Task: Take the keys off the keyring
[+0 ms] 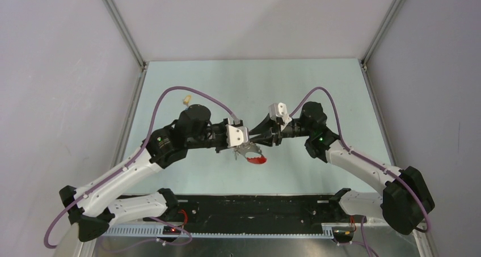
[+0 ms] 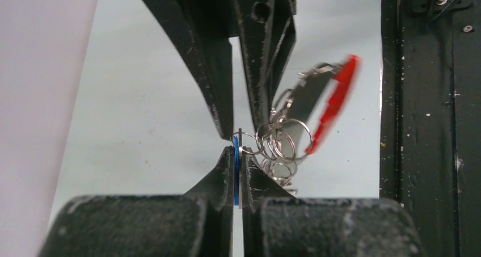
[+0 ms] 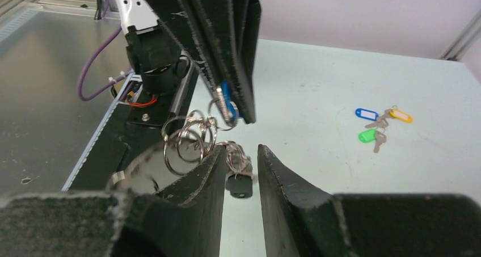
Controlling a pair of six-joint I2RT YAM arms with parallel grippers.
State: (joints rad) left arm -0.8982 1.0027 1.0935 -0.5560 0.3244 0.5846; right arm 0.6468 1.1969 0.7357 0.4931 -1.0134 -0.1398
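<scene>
L gripper (image 2: 239, 155) clamped on blue tag (image 2: 235, 177), R gripper (image 3: 240, 151) slightly open astride keys (image 3: 241, 166), red strap (image 2: 334, 101) in L wrist view (spare cluster (image 3: 383, 122) only R wrist).

Between left claw (image 2: 238, 175) and right claw (image 3: 239, 152): keys (image 3: 238, 186); keyring (image 2: 334, 104) alongside, above table (image 1: 198, 87).

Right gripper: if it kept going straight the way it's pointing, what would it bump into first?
Likely the keys dangling before the right gripper; just beyond, the left gripper pinching a blue-tagged one. Depth is hard to judge.
</scene>
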